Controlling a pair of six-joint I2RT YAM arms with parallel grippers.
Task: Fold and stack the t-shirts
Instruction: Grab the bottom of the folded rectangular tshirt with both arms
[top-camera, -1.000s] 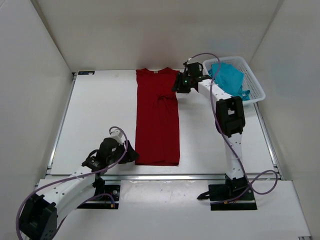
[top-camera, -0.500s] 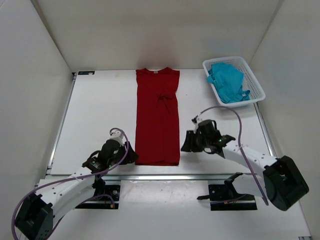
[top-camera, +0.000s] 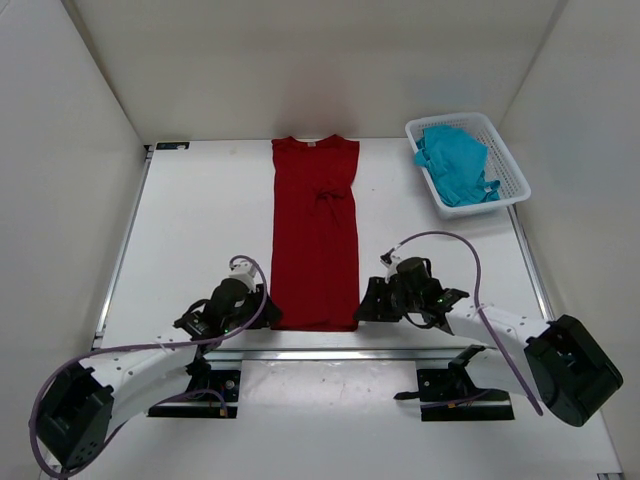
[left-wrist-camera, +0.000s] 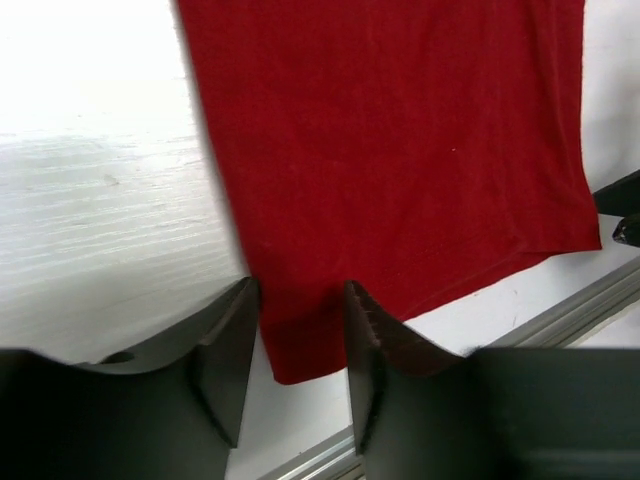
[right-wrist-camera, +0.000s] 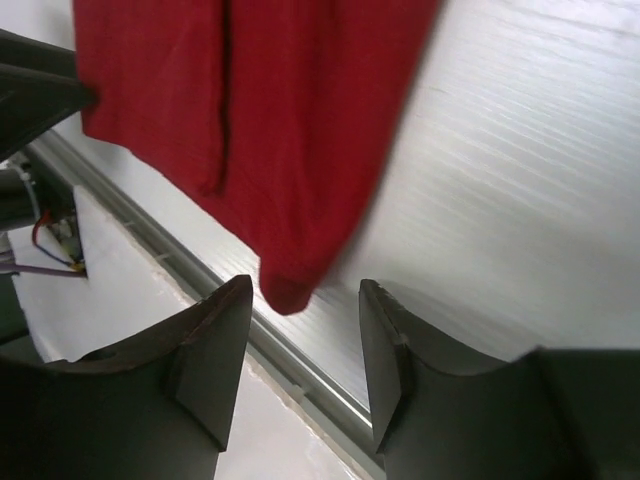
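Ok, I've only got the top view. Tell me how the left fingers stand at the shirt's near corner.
Observer: In the left wrist view the left gripper is open. The shirt has its near corner lying flat between the fingers, not pinched.
Operator: Now give me the right side.
Observer: The right gripper is open too. That corner's tip lies just at the mouth of its fingers.
Operator: Report any folds there.
Observer: A lengthwise fold edge runs up the cloth from the hem, beside that corner.
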